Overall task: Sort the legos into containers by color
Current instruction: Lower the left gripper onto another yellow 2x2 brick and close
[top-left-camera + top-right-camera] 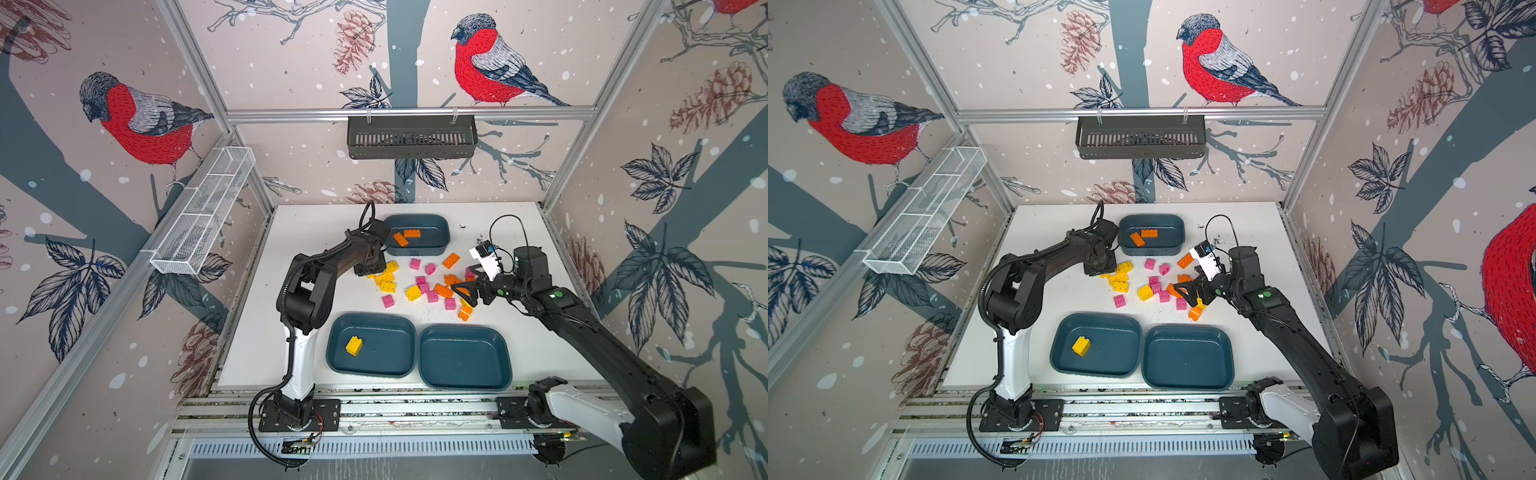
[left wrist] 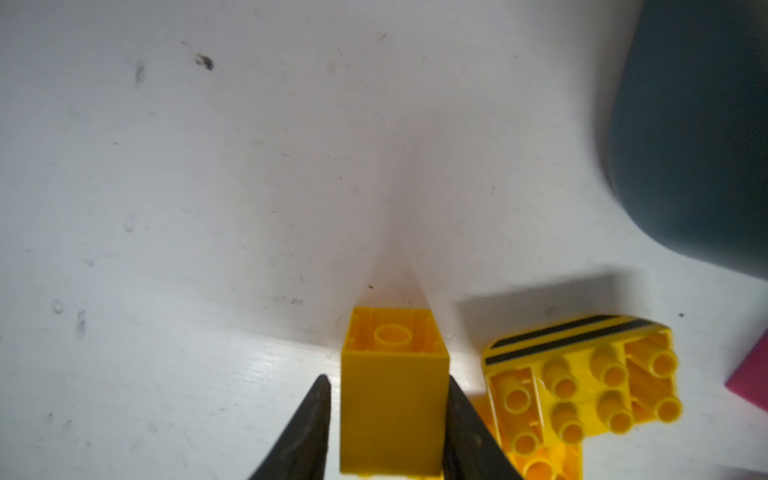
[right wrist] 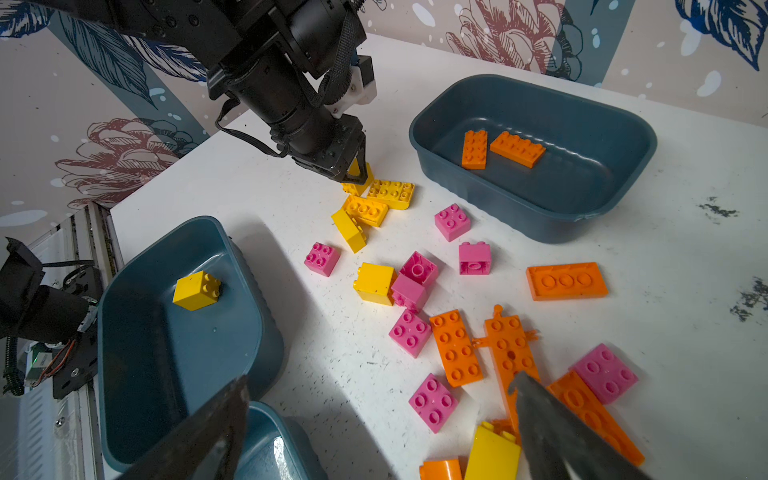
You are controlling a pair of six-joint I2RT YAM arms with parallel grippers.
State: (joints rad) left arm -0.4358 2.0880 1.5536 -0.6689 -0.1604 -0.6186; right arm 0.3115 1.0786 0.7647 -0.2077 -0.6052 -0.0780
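Now my left gripper [image 2: 387, 377] clamps a yellow brick [image 2: 395, 415] on the table [image 2: 208, 187]; my right gripper [image 3: 380, 378] spreads wide, empty

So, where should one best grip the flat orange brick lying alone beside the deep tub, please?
Probably from straight above, at the middle of the flat orange brick, jaws across its narrow width: it lies flat, and both long edges are clear of neighbours.

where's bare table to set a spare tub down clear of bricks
Bare table lies back left, between the orange-brick tub and the left edge, and right of that tub. The near right tub is empty. Crowded: the middle brick pile, with left pincer and right pincer at it.
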